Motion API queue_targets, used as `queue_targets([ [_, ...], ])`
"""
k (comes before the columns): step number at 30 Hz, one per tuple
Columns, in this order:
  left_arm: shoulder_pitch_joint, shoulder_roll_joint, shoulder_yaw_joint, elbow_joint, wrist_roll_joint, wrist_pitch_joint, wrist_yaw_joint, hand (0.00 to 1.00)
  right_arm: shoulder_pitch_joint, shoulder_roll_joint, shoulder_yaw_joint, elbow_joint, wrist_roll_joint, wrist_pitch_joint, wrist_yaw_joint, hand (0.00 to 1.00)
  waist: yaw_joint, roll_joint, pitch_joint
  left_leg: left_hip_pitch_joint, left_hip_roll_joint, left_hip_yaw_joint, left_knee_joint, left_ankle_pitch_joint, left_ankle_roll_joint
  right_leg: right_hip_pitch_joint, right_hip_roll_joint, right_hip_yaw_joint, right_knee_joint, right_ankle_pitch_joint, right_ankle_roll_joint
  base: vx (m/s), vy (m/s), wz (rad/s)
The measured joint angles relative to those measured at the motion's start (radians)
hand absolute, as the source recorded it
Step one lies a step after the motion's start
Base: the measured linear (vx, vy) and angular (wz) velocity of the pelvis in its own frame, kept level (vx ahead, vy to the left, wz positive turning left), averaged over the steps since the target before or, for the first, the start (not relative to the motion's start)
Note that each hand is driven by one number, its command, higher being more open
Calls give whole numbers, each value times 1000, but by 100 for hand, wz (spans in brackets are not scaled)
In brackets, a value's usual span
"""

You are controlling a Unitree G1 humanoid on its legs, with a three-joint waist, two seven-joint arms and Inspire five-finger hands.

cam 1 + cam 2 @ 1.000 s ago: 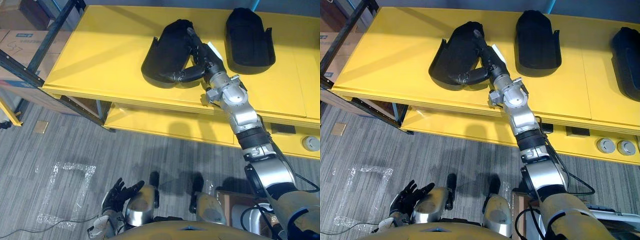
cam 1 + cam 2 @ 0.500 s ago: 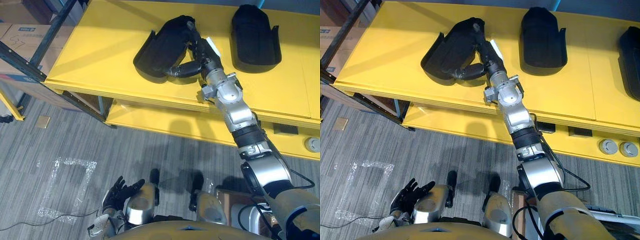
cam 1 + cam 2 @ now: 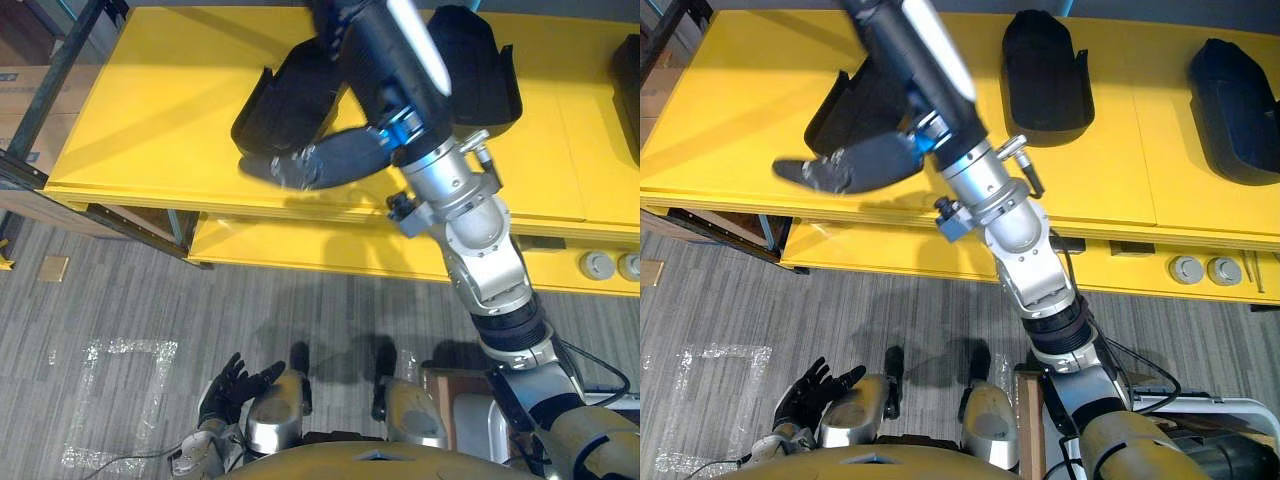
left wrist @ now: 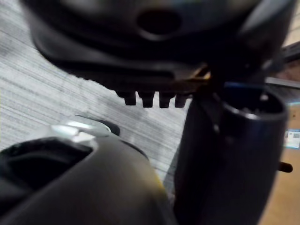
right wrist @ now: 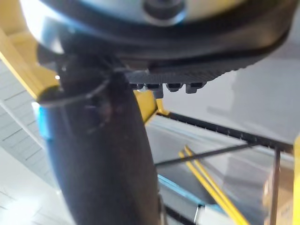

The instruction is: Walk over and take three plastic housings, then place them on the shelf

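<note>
The yellow counter [image 3: 150, 100] runs across the whole width, its near edge straight and unbroken. A broad bare stretch lies open on its left side, from the left housing out to the corner. Beneath it a lower yellow shelf [image 3: 300, 245] sits set back from the edge. The grey striped floor [image 3: 150, 290] in front is open, marked by a square outline of clear tape [image 3: 120, 347].

All three black plastic housings lie on the counter, well apart from one another. The left housing [image 3: 285, 110] lies tilted, its open side up. The middle housing [image 3: 1040, 70] sits further back. The right housing [image 3: 1235, 100] lies near the right end, where the left eye view cuts it off at the frame edge.

The right robot hand [image 3: 375, 80] hangs high over the counter, close to the camera and blurred. Its fingers are straight and run out of the top of the frame, with the thumb spread wide to the side and nothing between them. It hides the far right part and some of the near edge of the left housing. Whether the thumb tip touches that housing cannot be made out.

The left robot hand [image 3: 238, 380] hangs low over the floor, its fingers relaxed and apart, holding nothing.

At the far left stand a dark rack beam [image 3: 52, 80] and a cardboard box [image 3: 15, 110]. Two round grey fittings [image 3: 1186, 268] sit at the lower level on the right.
</note>
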Motion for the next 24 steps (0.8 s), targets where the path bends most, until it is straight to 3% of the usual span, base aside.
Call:
queue_targets([
  [4, -1, 2, 22, 10, 0, -14, 13, 100, 63, 1, 74, 0, 61, 106, 112, 100, 13, -33, -18, -2, -1, 4, 0, -1, 0, 1, -1, -3, -4, 1, 1, -8, 1, 0],
  [9, 0, 4, 31, 15, 0, -14, 31, 100, 97, 0, 137, 0, 63, 182, 165, 100, 15, -56, -32, -11, -1, 3, 10, -8, 0, 3, -1, -8, -16, 5, 7, -2, -1, 1],
  [15, -7, 10, 28, 34, 0, -11, 36, 100, 111, 19, 153, 28, 80, 181, 144, 100, 13, -56, -35, -34, 1, -6, 58, -33, 4, 6, 0, -7, -18, 5, 8, -3, 2, 1],
  [24, -20, 19, 19, 51, -4, -8, 46, 100, 113, 60, 168, 278, -1, 179, 90, 100, 17, -53, -37, -63, 0, -19, 92, -45, 5, -1, 6, -10, -19, 9, 8, -15, 3, 2],
])
